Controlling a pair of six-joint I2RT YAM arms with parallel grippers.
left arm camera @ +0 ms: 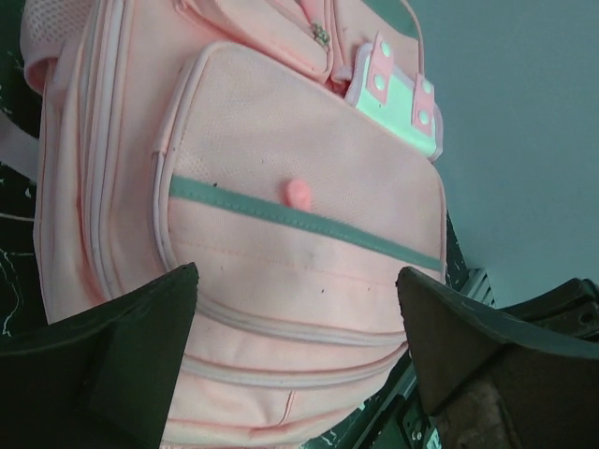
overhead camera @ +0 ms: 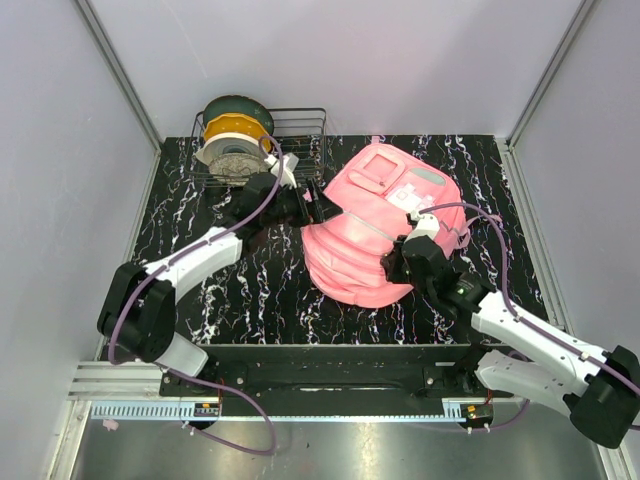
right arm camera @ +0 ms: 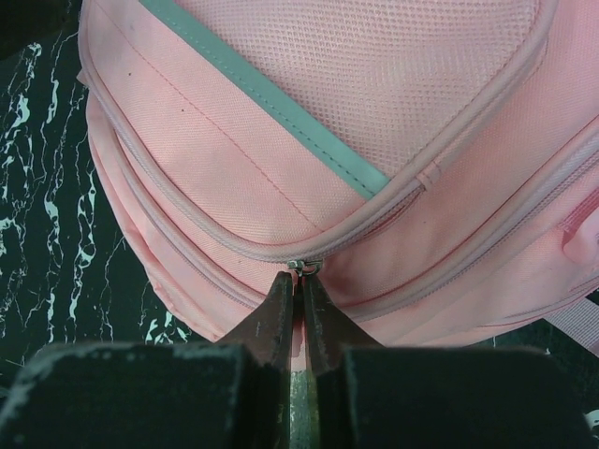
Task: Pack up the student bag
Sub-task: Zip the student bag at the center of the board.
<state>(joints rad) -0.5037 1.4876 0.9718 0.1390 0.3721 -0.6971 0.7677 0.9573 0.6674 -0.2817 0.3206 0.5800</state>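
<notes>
Marbled table: one student bag; left pincer, right pincer.

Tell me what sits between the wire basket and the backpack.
The left claw, open, hanging over the dark marbled table beside the backpack. The top view shows it.

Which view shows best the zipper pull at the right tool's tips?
Right wrist: the metal zipper pull sits close up, just at the tips of the shut right tool, on the student bag. Top external hides it under that tool; left wrist shows the bag's front pockets without this pull.
</notes>
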